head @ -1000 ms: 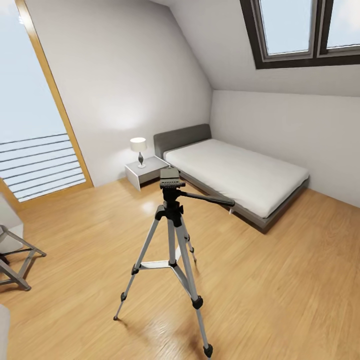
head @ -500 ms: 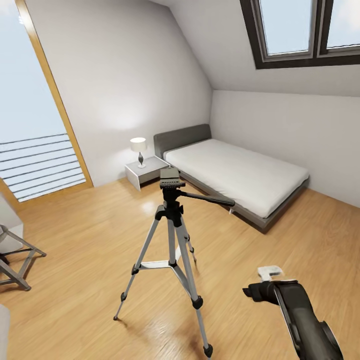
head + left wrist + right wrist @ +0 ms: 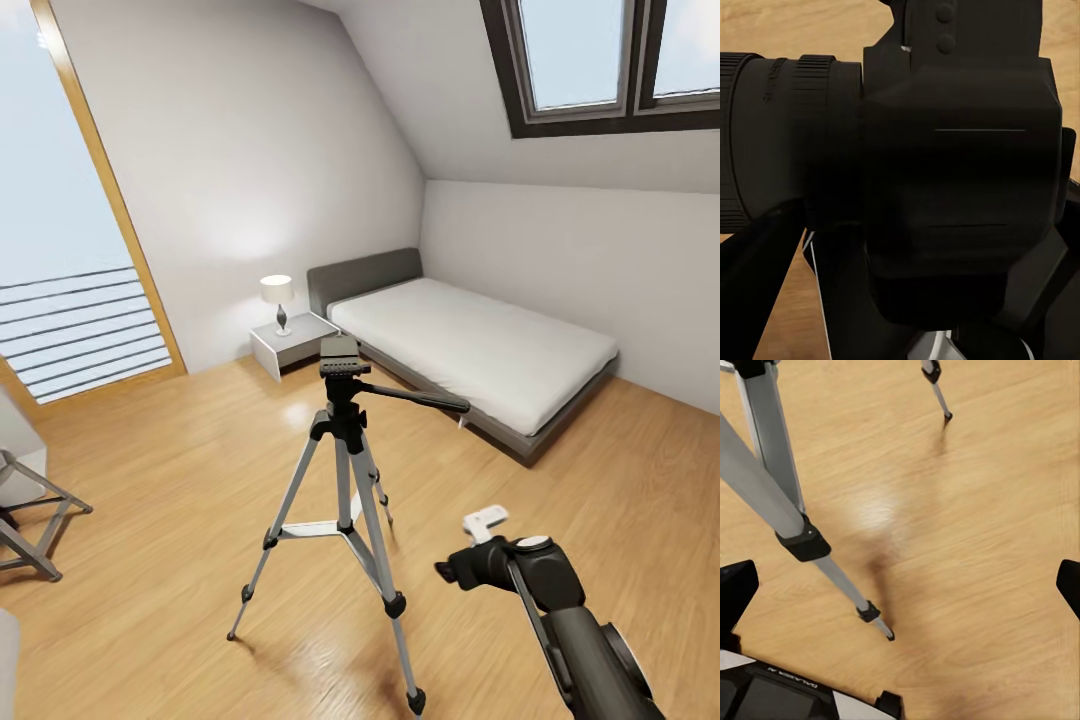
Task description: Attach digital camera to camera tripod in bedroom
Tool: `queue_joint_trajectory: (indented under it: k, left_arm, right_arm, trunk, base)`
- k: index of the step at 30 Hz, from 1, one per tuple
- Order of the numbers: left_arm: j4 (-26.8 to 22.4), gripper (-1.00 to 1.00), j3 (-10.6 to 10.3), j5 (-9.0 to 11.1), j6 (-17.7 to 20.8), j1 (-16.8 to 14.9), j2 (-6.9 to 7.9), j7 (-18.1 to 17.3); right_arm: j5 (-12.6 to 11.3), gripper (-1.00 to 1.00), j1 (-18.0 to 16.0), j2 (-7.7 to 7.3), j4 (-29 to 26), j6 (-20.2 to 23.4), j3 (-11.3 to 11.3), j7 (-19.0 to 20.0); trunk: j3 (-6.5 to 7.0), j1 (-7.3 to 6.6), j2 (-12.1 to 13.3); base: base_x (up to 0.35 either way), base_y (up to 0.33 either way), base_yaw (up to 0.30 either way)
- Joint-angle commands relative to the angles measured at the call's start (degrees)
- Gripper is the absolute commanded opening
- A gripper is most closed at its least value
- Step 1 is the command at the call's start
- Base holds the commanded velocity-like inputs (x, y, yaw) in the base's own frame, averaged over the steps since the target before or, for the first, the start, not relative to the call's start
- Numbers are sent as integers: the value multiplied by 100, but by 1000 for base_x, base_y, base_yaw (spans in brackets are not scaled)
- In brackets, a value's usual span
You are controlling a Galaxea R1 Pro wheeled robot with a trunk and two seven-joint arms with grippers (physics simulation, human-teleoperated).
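The camera tripod [image 3: 345, 450] stands upright on the wood floor in the middle of the bedroom, its black pan head [image 3: 340, 362] bare and its handle pointing right. In the left wrist view the black digital camera [image 3: 960, 172] sits very close, with my left gripper [image 3: 900, 281] shut on it and dark fingers [image 3: 750, 292] at its sides. My right gripper [image 3: 452, 572] hovers low to the right of the tripod. In the right wrist view the right gripper [image 3: 900, 585] is open over bare floor, beside a silver tripod leg [image 3: 772, 472].
A grey low bed [image 3: 480, 350] lies at the back right, with a white nightstand [image 3: 290, 345] and lamp [image 3: 277, 295] beside it. A grey metal stool [image 3: 35, 510] stands at the left edge. A tall wood-framed window [image 3: 70, 250] is at left and a skylight [image 3: 600, 60] above.
My right arm has come into the head view from the lower right, then moved left toward the tripod. The tripod and the view itself have not shifted.
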Motion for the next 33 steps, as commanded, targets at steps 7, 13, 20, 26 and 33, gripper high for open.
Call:
queue_joint_trajectory:
  k: [7, 13, 20, 26, 33]
  left_arm:
    - [-1, -100, -4, 68, 8, 1, -2, 8]
    - [-1, -100, -4, 75, 8, 16, -7, 3]
    - [-1, -100, -4, 77, 8, 21, -8, 6]
    - [-1, -100, -4, 77, 8, 22, -8, 5]
    - [-1, -100, -4, 77, 8, 22, -8, 4]
  right_arm:
    - [-141, 100, -200, -62, 178, 34, 67, 274]
    - [-7, 100, -198, -23, -9, 34, -119, 336]
    - [70, 100, 27, -20, -111, 34, -229, 284]
    - [73, 100, -102, -27, -124, 34, -239, 476]
    - [75, 100, -161, 6, -126, 34, -221, 701]
  trunk:
    - [-11, 3, -11]
    - [-11, 3, -11]
    - [-11, 3, -11]
    - [-11, 3, -11]
    - [-11, 3, -11]
  base:
    - [0, 0, 0]
    - [0, 0, 0]
    - [0, 0, 0]
    - [0, 0, 0]
    - [0, 0, 0]
